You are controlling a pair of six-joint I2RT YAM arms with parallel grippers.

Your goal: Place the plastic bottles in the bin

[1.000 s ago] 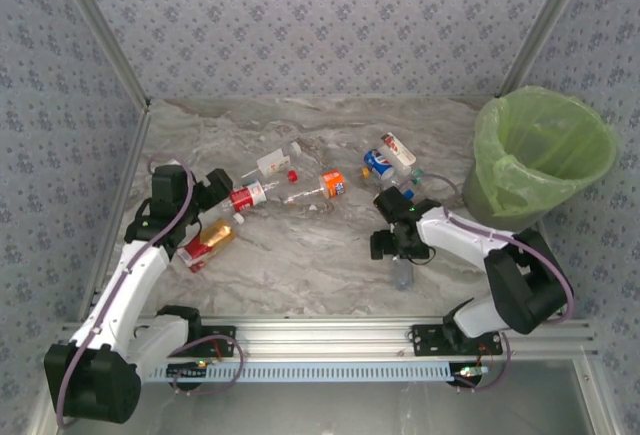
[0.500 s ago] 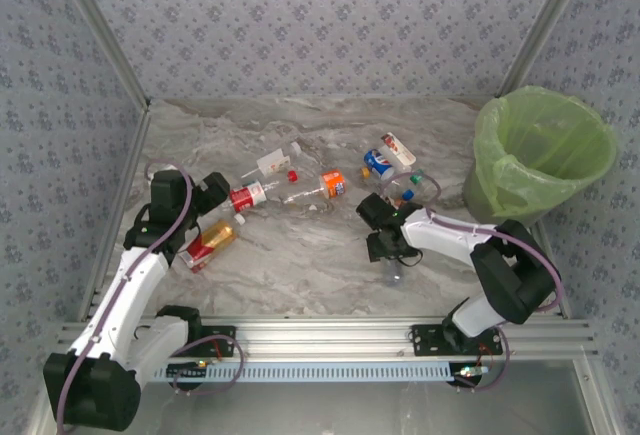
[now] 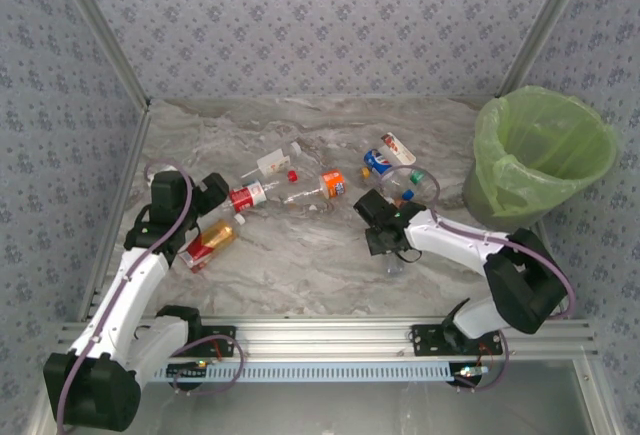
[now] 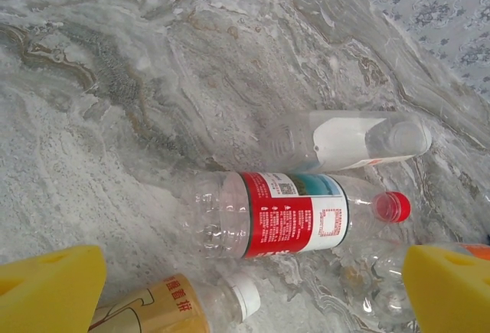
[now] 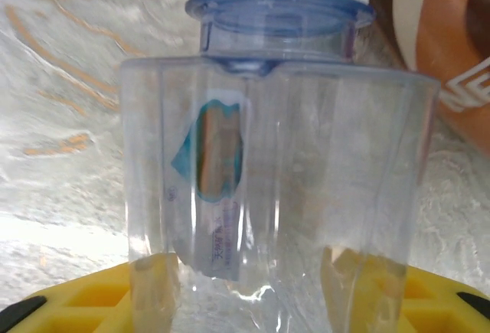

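A: State of the right gripper (image 3: 388, 243)?

B: Closed on a clear bottle (image 5: 276, 164). The yellow fingers (image 5: 92, 295) press both sides of its body. Its white cap, with a blue neck ring, points away from the wrist camera. From above, the bottle is low over the tabletop (image 3: 300, 265), front of centre. Cannot tell whether it touches.

A: What lies around it?

B: The orange-label bottle (image 3: 328, 184) lies on its side just beyond and to the left. In the right wrist view a different, brown-label bottle shows close beside the held cap. Beyond the gripper, a blue-label bottle (image 3: 378, 162), a white-and-red bottle (image 3: 398, 148) and a green-capped bottle (image 3: 412, 181) lie clustered, left of the bin (image 3: 497, 195). The bin stands at the far right corner with a green liner, well apart from the held bottle.

A: And the left gripper (image 4: 245, 264)?

B: Spread wide, nothing between the fingers. The red-label bottle (image 4: 295, 214) lies on its side right ahead, red cap to the right. The white-label bottle (image 4: 348, 142) is just beyond it. The brown-label bottle (image 4: 172, 310), white cap, is nearer, beside the left finger.
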